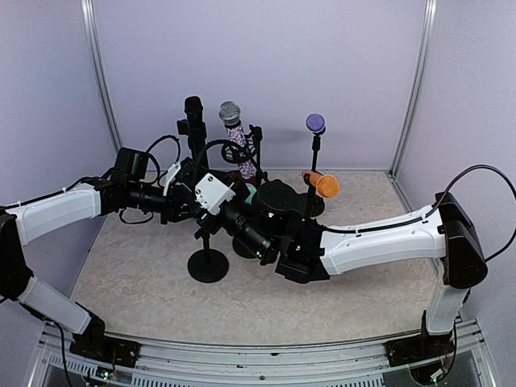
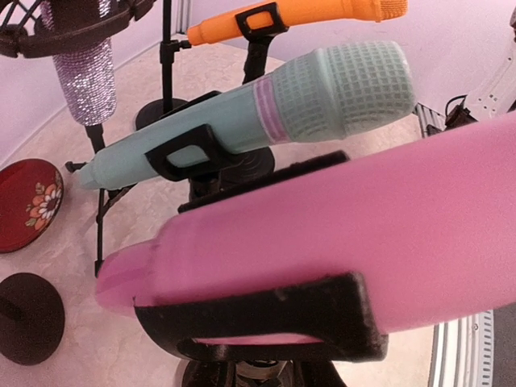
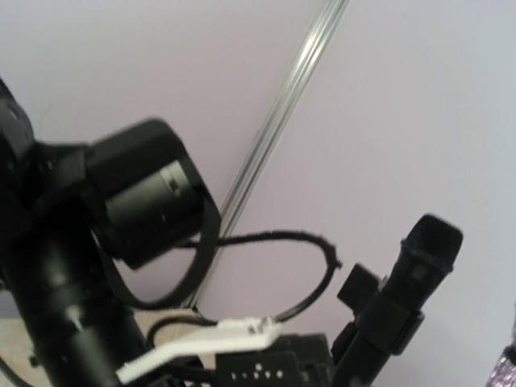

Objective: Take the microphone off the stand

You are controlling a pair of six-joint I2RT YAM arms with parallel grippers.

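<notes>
Crowding in over a round-footed stand (image 1: 208, 263) left of the middle of the table (image 1: 145, 298), your left gripper (image 1: 190, 210) and right gripper (image 1: 216, 201) meet nose to nose in the top view. Their fingers are lost among black housings, so you cannot tell how either pair of jaws stands. Your left wrist camera sits right up against the pink microphone (image 2: 339, 242), which lies tilted in its black clip (image 2: 266, 322), head high to the right, tail low to the left. Behind it a teal microphone (image 2: 266, 113) rests in a clip of its own at much the same slant, and an orange microphone (image 2: 306, 12) lies clipped beyond that. A glittery purple microphone (image 2: 85, 76) hangs in a black cradle at upper left, with a red flowered plate (image 2: 28, 201) on the table below it. Your right wrist camera points up at the lilac wall (image 3: 387, 97), catching a dark arm housing (image 3: 145, 193), a looped cable (image 3: 266, 238) and a black microphone (image 3: 419, 258) standing upright
</notes>
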